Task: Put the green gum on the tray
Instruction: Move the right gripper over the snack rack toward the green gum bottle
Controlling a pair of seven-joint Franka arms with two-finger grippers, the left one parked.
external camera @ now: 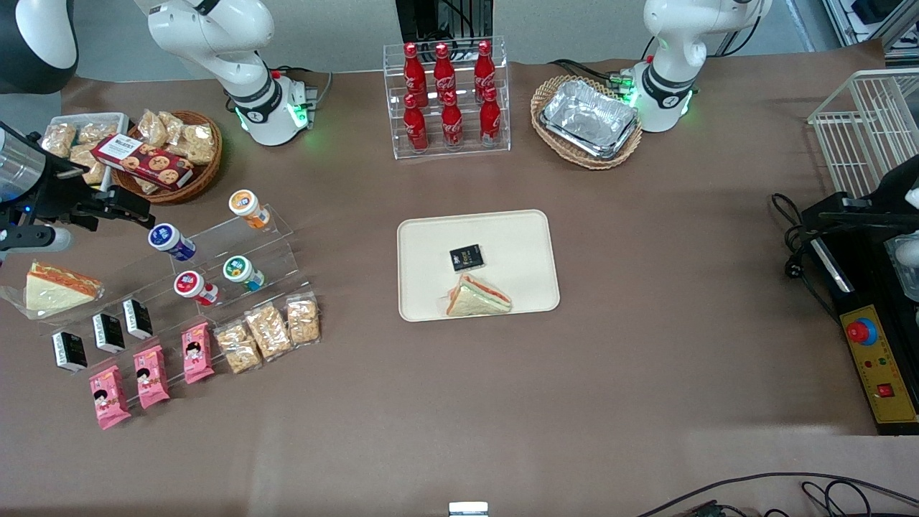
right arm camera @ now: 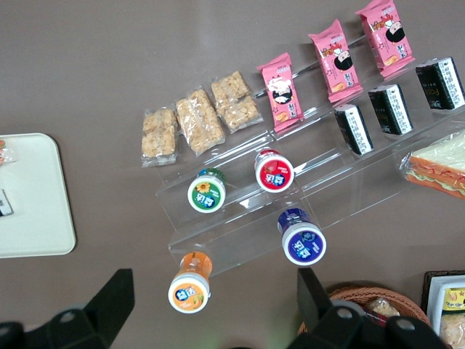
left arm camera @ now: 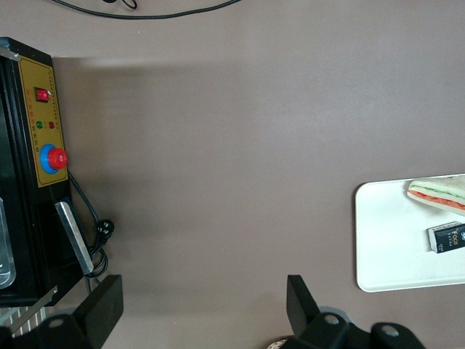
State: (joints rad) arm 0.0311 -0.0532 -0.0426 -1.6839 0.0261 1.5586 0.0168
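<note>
The gripper (external camera: 118, 208) hung with its fingers (right arm camera: 112, 294) spread wide and empty, above the table near the clear stepped rack (right arm camera: 240, 218). The green gum (right arm camera: 206, 193) sat on that rack beside the red-lidded bottle (right arm camera: 274, 172), well apart from the tray (external camera: 524, 244) holding a sandwich (external camera: 477, 296).

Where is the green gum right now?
The green gum sits on the clear stepped stand, beside the red-lidded gum, toward the working arm's end; the gripper hovers nearby, open.
</note>
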